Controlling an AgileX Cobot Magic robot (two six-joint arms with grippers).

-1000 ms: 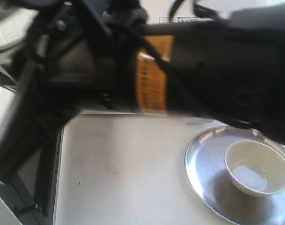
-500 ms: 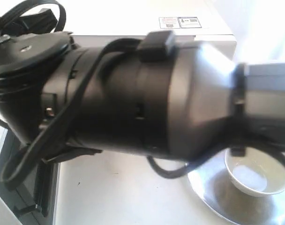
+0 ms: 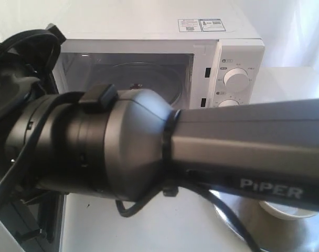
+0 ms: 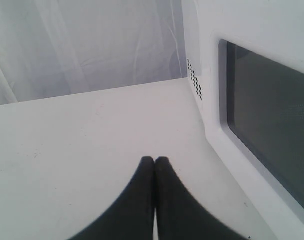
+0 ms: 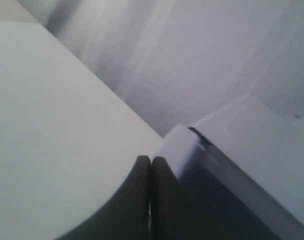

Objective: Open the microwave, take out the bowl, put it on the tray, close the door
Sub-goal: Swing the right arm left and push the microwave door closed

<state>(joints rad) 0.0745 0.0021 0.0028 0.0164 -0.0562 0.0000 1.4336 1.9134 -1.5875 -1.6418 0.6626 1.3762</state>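
Bright, washed-out white light; the close arm (image 3: 227, 142) looks soft, the tray (image 3: 306, 233) glints, wrist views hazy

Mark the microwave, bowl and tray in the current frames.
White boxy microwave (image 3: 149, 29): exterior view, top panel.
Small cream-white ceramic bowl (image 3: 283, 211): exterior view, wall sliver below the arm.
Round shiny silver tray (image 3: 293, 237): exterior view, bare metal in front of the bowl.

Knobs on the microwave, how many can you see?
2. The upper knob is on the microwave's right side in the exterior view. The lower knob sits just below it, partly hidden by the dark arm, which could hide more.
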